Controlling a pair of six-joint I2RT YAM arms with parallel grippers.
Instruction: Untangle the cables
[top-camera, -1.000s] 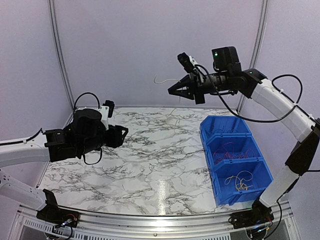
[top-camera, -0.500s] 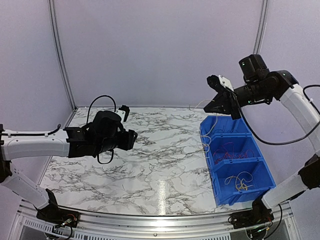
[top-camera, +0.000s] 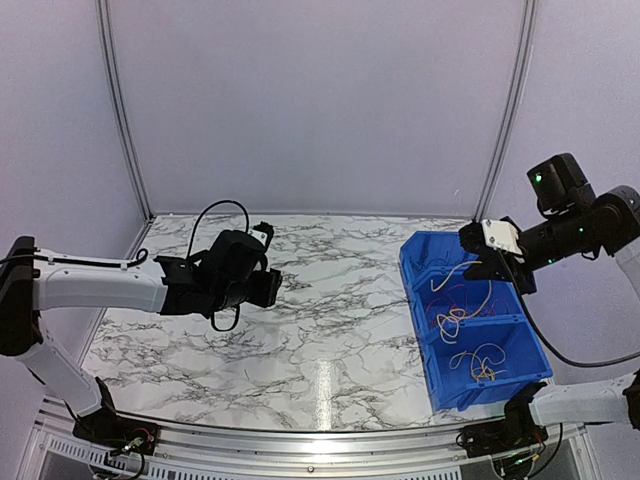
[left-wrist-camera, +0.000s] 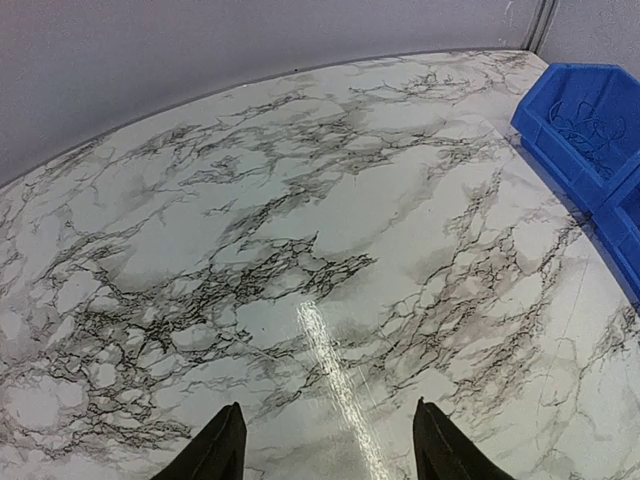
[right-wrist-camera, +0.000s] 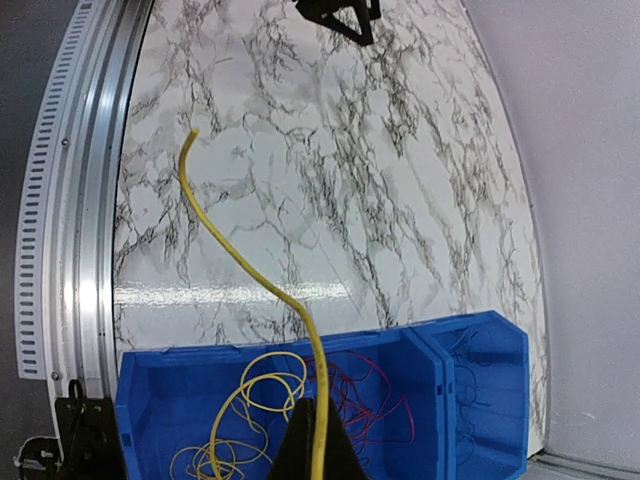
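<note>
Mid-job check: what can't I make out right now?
Right wrist view: where the right hand pinches the yellow cable; the bottom edge cuts it off.
Top view: whether that cable touches the red cables in the blue bin; strands too thin.
Left wrist view: most of the bin, cut off at the right edge.

your top view looks down from above and behind the arms, set far enough back to take in the whole table (top-camera: 300, 330), both arms and the back wall. your left wrist view rides low and close over the table, facing across it toward the far wall, its own fingers (left-wrist-camera: 220, 452) at the bottom edge. your right wrist view hangs higher, looking steeply down past its fingers (right-wrist-camera: 298, 455) along the table. all three share the bin (top-camera: 470, 392) and the marble beside it; the right wrist view also catches the rail (right-wrist-camera: 70, 200) and the left gripper (right-wrist-camera: 345, 18).
</note>
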